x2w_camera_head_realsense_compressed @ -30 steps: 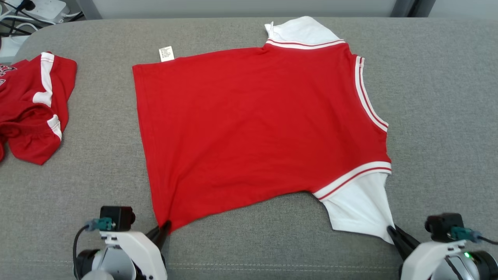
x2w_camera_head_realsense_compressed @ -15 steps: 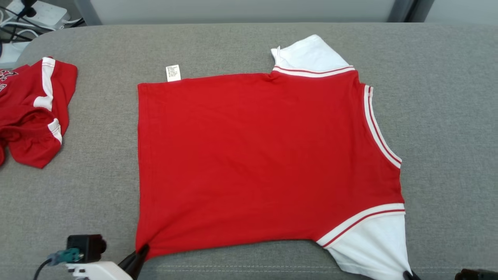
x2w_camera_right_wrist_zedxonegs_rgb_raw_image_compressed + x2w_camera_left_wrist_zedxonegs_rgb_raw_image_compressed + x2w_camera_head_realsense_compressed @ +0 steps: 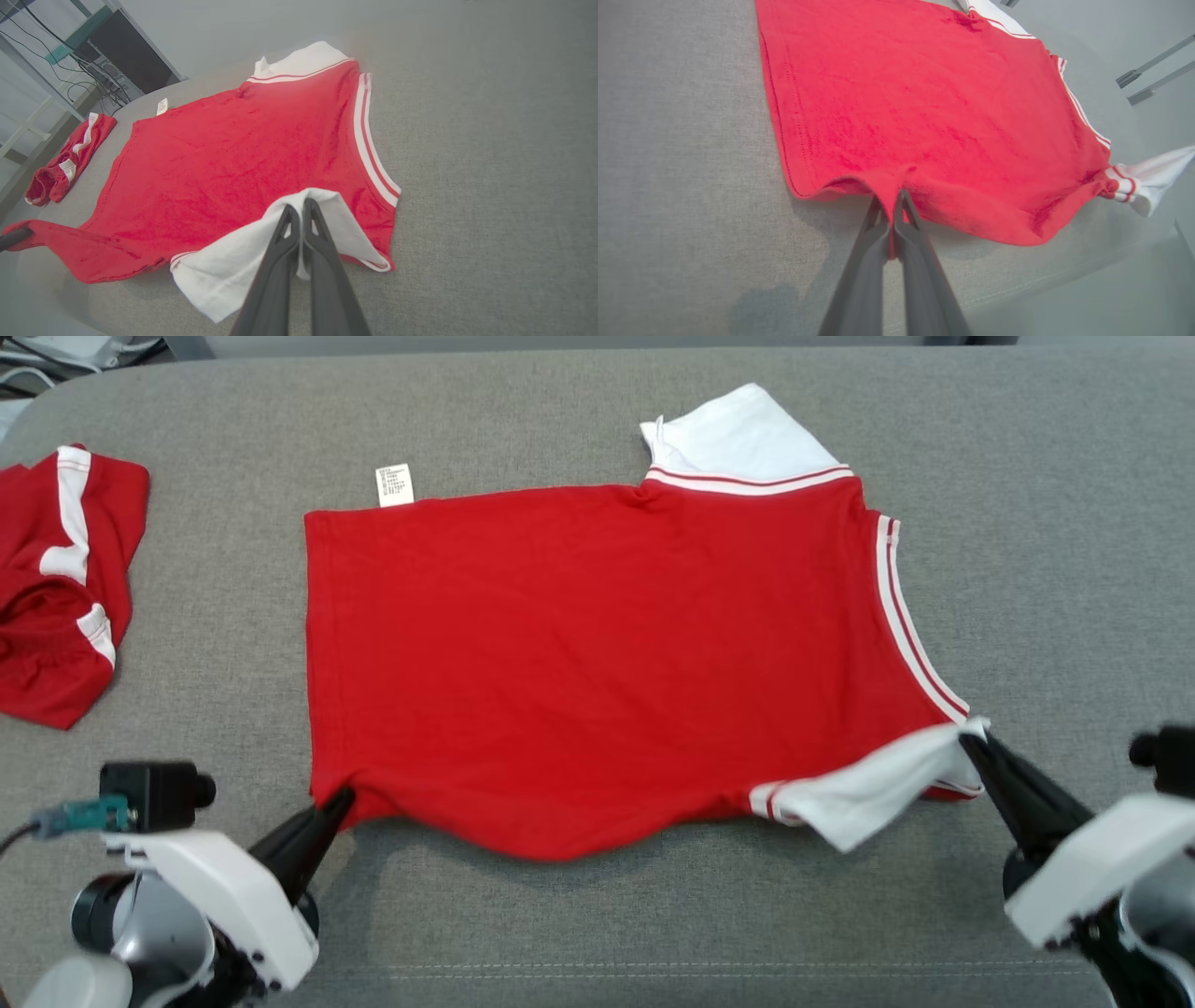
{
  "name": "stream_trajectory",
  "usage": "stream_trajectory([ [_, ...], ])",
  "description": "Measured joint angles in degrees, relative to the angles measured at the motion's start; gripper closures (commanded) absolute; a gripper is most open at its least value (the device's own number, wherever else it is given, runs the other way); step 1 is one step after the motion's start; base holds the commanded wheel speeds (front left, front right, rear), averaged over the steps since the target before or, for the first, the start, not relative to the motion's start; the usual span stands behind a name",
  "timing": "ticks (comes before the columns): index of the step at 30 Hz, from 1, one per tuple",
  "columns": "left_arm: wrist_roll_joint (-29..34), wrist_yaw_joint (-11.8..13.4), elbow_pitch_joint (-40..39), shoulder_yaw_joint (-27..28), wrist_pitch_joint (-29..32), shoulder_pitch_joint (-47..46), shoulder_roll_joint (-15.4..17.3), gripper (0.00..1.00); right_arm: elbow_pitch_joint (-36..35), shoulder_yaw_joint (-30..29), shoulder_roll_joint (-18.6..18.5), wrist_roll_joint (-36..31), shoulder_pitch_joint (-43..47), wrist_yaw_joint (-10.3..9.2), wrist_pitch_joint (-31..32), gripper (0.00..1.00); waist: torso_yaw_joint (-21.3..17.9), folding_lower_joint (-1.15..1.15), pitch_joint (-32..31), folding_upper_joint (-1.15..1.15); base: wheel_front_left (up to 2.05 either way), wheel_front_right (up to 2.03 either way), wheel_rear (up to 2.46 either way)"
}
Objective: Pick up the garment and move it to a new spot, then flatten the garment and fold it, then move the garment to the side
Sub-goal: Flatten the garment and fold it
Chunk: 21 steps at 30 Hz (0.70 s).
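The grey woven surface [image 3: 1074, 569] lies open right of the spread red cloth shirt with white striped sleeves [image 3: 597, 653], and beyond its far edge too. Left of the shirt a crumpled red-and-white garment [image 3: 56, 588] blocks the way, with a bare strip between them.

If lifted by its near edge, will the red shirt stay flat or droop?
Probably droops: the red shirt sags between left gripper and right gripper. Likely light: two pinches raise its edge. May crease: the white sleeve lies doubled over.
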Motion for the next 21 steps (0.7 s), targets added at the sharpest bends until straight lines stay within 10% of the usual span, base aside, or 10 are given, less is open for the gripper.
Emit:
stream_trajectory([
  [21,-8.54,-7.34,27.42,1.0,-0.56,-20.88,-7.8,1.0,33.3,10.79,-4.67,7.55,-32.79,-0.01,-2.88,1.0,1.17,0.0,5.12,0.0,0.0,0.0,0.0],
])
